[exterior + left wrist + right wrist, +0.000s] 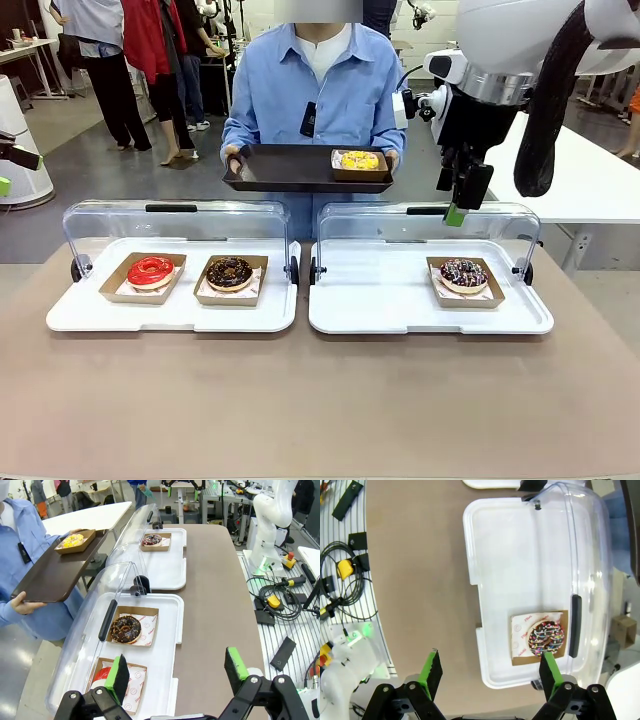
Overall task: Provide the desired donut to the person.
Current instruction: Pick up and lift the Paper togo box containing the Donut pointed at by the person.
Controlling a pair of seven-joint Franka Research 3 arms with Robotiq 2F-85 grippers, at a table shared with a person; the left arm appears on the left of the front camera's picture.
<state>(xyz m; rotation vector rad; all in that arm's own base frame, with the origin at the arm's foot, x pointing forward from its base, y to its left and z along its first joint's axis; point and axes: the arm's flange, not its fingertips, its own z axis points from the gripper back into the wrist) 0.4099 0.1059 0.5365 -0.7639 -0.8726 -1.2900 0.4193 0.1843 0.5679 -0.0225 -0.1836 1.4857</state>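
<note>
The person (315,85) in a light blue shirt stands at the far side, holding a dark tray (280,168) in both hands. A yellow donut (359,160) in a cardboard box sits on it. On the left white tray (170,315) lie a red donut (151,270) and a chocolate donut (230,272). A sprinkled chocolate donut (463,274) lies on the right white tray (390,310). My right gripper (457,200) hangs open and empty above that tray's raised lid, with the sprinkled donut (546,637) below it. My left gripper (177,669) is open and empty, high at the table's left end.
Both clear lids (175,225) are swung up toward the person. A white table (590,180) stands at the back right. Cables and boxes (340,570) lie beside the table on my side. The brown tabletop (320,400) in front of the trays is bare.
</note>
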